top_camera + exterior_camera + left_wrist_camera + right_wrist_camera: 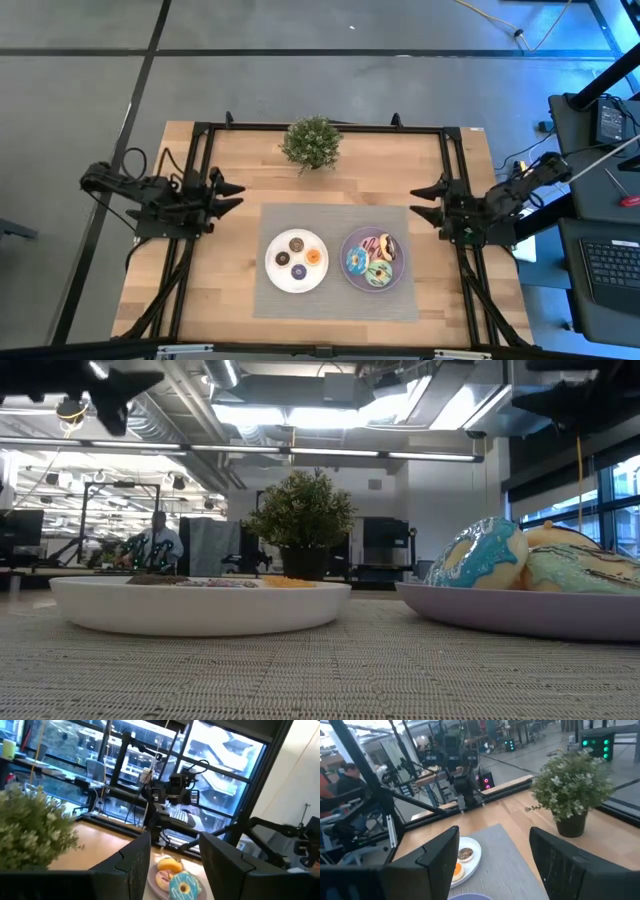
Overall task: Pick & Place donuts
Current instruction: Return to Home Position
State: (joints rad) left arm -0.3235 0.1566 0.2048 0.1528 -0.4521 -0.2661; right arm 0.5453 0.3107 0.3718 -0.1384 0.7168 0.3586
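Observation:
Several mini donuts (296, 259) lie on a white plate (273, 272); an orange one (457, 868) and a dark brown one (465, 853) show in the right wrist view. The larger frosted donuts (373, 259) rest on a purple plate (346, 280), among them a blue one (480, 557) and a green one (580, 570). My left gripper (238, 195) hangs open above the table's left side, pointing level toward the middle. My right gripper (414, 203) hangs open above the right side, facing it. Neither has anything between its fingers.
Both plates stand side by side on a grey woven mat (335, 220) at the table's near middle. A green potted plant (312, 143) stands at the far edge, between the arms. A dark frame (320, 128) runs along the table's edges. A person (157, 540) is in the room behind.

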